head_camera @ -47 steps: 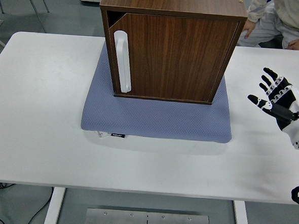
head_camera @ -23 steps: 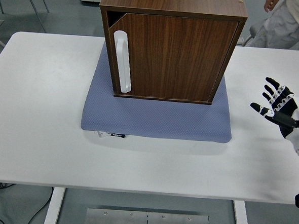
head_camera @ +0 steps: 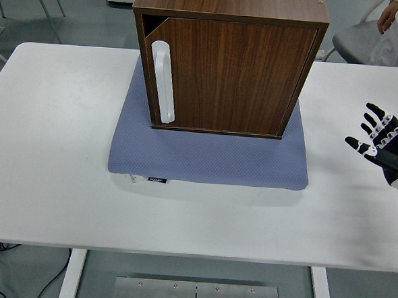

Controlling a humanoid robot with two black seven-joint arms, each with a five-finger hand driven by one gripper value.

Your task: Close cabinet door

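We are seeing a dark walnut-veneer wooden box cabinet (head_camera: 228,59) sitting on a blue-grey textured fabric mat (head_camera: 209,156) toward the far middle of the white tabletop (head_camera: 50,147). Its wood-grain cabinet door (head_camera: 230,76) is facing us, nearly flush with the frame but leaving a small triangular gap at the upper left corner. A long white plastic bar handle (head_camera: 163,82) is running upright along the door's left edge. The right robot hand (head_camera: 382,143), black with white knuckle segments, is hovering over the tabletop at the right edge, well apart from the cabinet, fingers spread wide and holding nothing. At the top right corner, we are noting a person's hand (head_camera: 384,24) beside a grey chair seat (head_camera: 357,47).
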